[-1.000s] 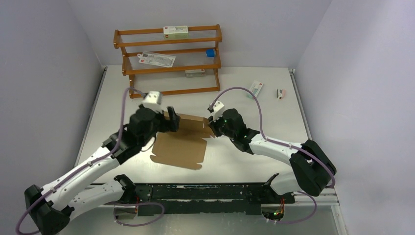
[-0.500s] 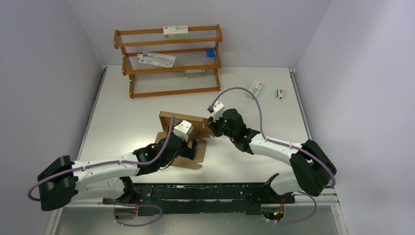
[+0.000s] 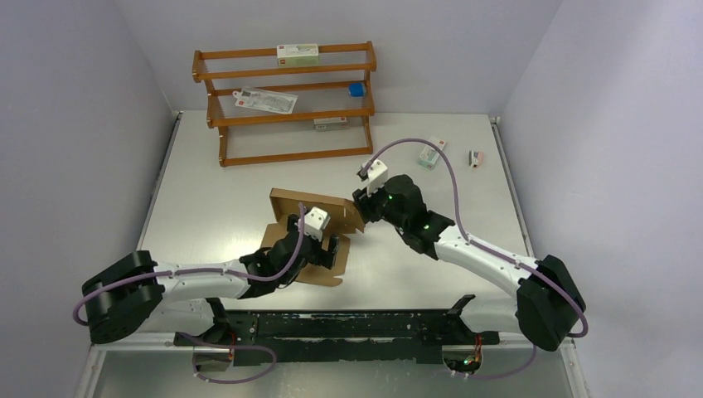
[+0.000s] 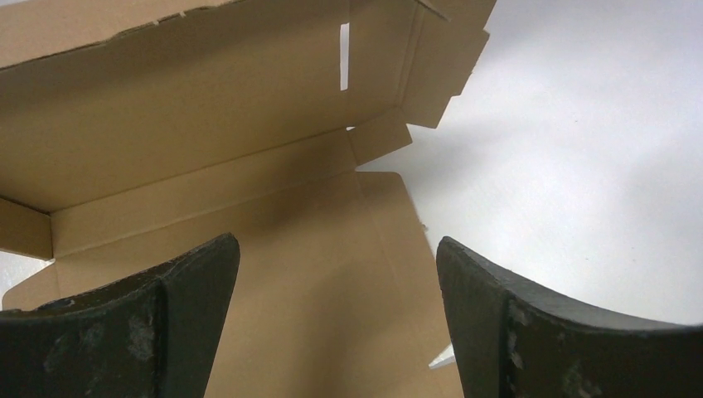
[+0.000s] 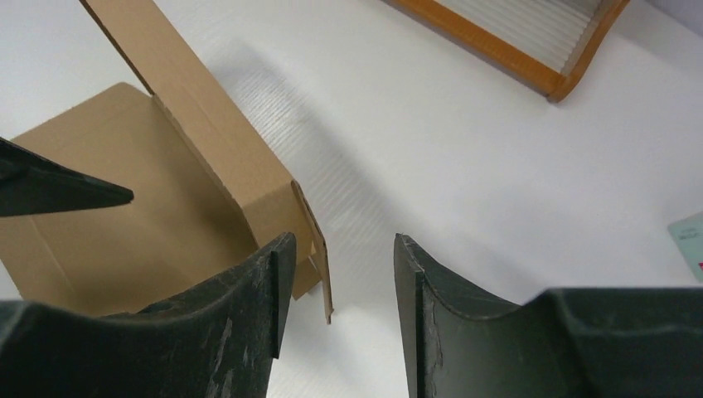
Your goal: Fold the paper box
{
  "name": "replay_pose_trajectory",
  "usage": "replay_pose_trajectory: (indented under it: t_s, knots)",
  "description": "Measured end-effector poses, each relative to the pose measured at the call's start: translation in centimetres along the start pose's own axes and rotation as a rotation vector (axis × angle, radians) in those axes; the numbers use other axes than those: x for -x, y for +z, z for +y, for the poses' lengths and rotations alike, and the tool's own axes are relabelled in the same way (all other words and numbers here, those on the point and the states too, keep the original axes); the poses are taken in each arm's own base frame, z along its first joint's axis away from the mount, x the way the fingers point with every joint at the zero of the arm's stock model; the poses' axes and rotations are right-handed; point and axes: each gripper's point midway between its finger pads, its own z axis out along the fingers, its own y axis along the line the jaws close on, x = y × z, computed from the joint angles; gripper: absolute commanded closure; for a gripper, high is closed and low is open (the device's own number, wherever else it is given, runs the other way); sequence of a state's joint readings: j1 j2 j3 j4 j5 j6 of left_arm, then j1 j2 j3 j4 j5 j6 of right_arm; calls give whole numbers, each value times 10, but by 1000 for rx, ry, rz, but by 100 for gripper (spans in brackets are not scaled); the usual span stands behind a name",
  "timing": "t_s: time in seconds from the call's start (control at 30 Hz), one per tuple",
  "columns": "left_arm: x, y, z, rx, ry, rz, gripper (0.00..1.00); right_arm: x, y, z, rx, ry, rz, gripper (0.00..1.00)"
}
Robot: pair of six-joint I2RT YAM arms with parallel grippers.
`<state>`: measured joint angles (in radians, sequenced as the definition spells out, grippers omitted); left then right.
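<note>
The paper box [image 3: 308, 207] sits in the middle of the white bench [image 3: 199, 191], between the two arms. Its bottom lies flat on the bench. One long brown wall stands up along the far side, and small flaps stick out at the ends. The box is not closed.

The left end effector [image 3: 332, 249] is low over the near part of the flat bottom. Its two dark fingers are wide apart and hold nothing. The left wrist camera shows the flat cardboard in the gap between them.

The right end effector [image 3: 362, 207] is at the right end of the standing wall. Its fingers are apart too. The edge of a thin side flap is in the gap, close to one finger, but I cannot tell if they touch. It is not squeezed.

A wooden rack [image 3: 286, 104] stands at the back of the bench. A small white and green carton [image 3: 429, 155] lies far off to the right.
</note>
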<state>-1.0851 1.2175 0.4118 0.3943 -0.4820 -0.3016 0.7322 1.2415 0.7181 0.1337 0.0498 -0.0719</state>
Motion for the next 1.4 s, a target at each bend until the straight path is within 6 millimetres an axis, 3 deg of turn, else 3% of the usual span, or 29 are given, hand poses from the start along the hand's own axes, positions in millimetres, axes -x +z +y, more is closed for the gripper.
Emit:
replay_pose_trajectory:
  t_s: [0.23, 0.5, 0.67, 0.87, 1.2, 1.4]
  knots:
    - [-9, 10, 4, 7, -1, 18, 8, 14, 11, 2, 33, -15, 5, 50]
    - [-15, 16, 1, -10, 6, 28, 11, -23, 30, 11, 77, -36, 116, 55]
    - [-24, 20, 0, -19, 26, 51, 11, -34, 37, 12, 89, -44, 148, 62]
    - [-31, 28, -1, -15, 56, 72, 11, -27, 39, 15, 108, -41, 130, 66]
    - [-25, 46, -4, 7, 98, 45, 11, -20, 45, 19, 144, -29, 111, 81]
    - [-19, 52, 5, 57, 108, 3, 14, -23, 46, 22, 151, 0, 119, 82]
